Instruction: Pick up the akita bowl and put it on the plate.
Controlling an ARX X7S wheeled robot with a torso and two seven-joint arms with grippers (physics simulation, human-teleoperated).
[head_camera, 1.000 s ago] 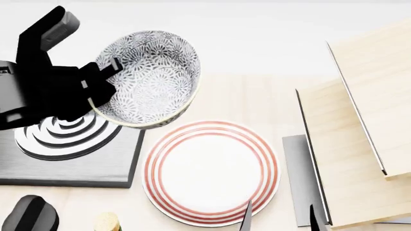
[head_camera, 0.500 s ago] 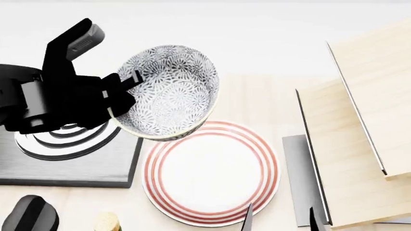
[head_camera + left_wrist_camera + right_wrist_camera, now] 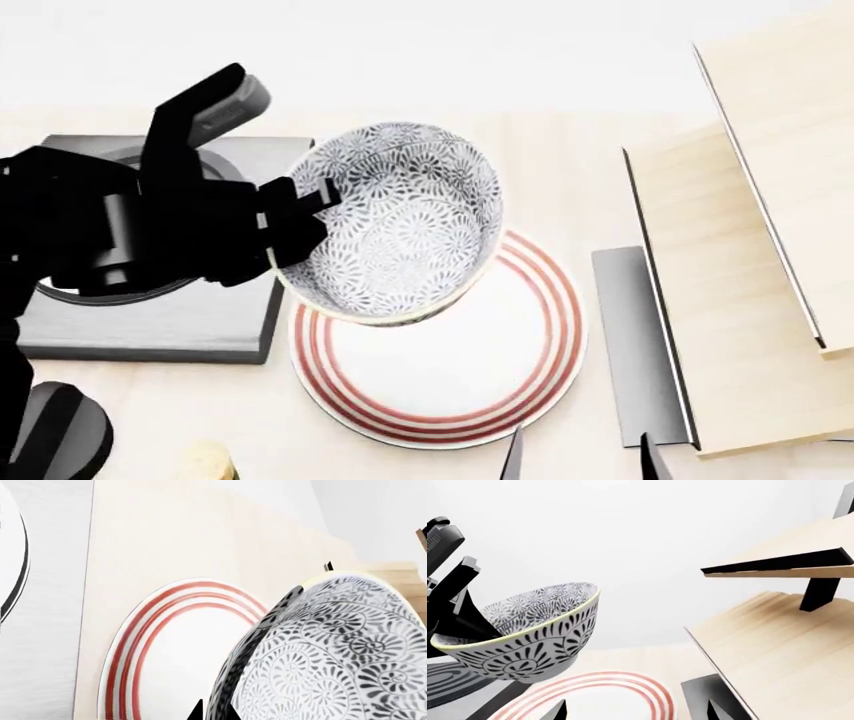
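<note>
- Left gripper (image 3: 296,222) is clamped on the near-left rim of the akita bowl (image 3: 394,222), one finger inside the wall and one outside, the black arm reaching in from nine o'clock in the head view.
- The bowl hangs in the air, tipped so its patterned inside faces up and toward the left; the right wrist view shows daylight between its base and the surface beneath.
- Just below it sits the plate (image 3: 521,350), white with red rings. From the head view the bowl overlaps the plate's ten-to-twelve o'clock portion, not its centre.
- Step in hand, by my reading: the carry is nearly over and the placing is about to start.
- What the next move calls for: a small shift toward the plate's middle, leveling the bowl so its foot meets the plate flat, then a gentle lowering before the fingers let go. A tilted release could make it rock or slide.
- Outward: the black stove burner (image 3: 147,320) lies at nine o'clock of the plate, partly hidden under the arm; a pale wooden rack (image 3: 747,300) stands at three o'clock.
- Right gripper (image 3: 634,712) shows only its two dark fingertips, spread apart and holding nothing, at the plate's six o'clock edge.
</note>
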